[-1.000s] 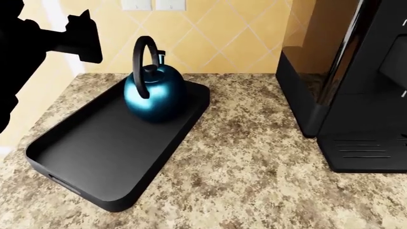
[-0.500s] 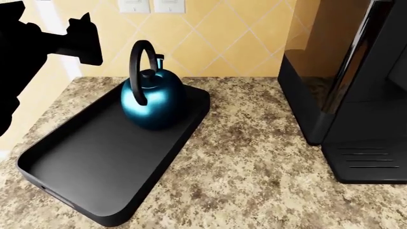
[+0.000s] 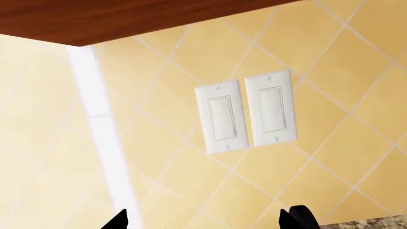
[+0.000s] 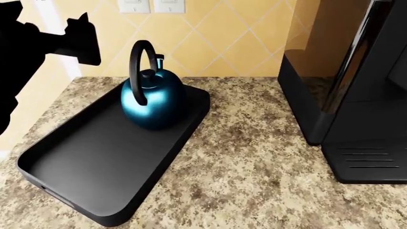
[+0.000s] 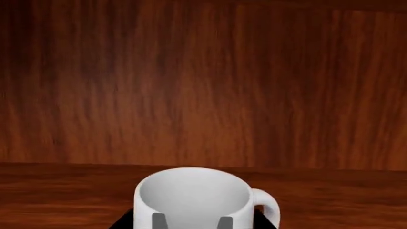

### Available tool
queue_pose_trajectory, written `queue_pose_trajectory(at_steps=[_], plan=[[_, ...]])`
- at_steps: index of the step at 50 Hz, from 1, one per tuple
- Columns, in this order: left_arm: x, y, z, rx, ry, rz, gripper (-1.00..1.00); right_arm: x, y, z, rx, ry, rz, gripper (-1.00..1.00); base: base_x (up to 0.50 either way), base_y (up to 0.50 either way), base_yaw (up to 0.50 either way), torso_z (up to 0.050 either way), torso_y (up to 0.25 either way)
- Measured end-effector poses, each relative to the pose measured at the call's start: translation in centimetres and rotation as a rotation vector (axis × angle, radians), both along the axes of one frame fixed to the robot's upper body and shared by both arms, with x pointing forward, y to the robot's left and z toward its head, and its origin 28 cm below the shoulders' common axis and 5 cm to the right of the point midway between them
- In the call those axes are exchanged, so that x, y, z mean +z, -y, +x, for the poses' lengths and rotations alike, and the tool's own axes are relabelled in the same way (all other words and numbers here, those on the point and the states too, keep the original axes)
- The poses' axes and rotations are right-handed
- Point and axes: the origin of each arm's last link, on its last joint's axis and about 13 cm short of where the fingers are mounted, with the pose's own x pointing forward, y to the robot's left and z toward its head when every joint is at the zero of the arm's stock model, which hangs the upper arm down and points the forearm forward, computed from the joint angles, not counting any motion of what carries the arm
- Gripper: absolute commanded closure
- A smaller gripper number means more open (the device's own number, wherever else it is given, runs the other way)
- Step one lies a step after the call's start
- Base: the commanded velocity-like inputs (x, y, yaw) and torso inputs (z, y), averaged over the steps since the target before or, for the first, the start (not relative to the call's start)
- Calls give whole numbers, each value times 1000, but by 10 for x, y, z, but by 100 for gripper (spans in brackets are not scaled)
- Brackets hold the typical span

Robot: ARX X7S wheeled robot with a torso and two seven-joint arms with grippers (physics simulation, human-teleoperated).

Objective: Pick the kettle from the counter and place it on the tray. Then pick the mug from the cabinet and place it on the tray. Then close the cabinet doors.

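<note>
The white mug stands upright on the wooden cabinet shelf, between the right jaws, whose two tips sit apart outside it, below its rim. The teal kettle rests on the black tray on the granite counter. The left jaws hang apart, holding nothing, facing the wall switches
</note>
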Motion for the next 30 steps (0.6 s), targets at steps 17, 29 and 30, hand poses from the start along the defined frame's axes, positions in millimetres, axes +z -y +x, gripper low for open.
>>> queue_pose_trajectory(at_steps=[17, 29, 30], plan=[[-3, -3, 1, 11, -3, -4, -100, 3, -1, 0, 0, 47, -26, 100, 0, 0, 0, 0, 0], [-2, -4, -1, 9, 1, -6, -100, 20, -4, -13, 15, 190, -99, 100, 0, 0, 0, 0, 0], [-2, -4, -1, 9, 2, -6, -100, 21, -4, -14, 16, 198, -105, 100, 0, 0, 0, 0, 0]])
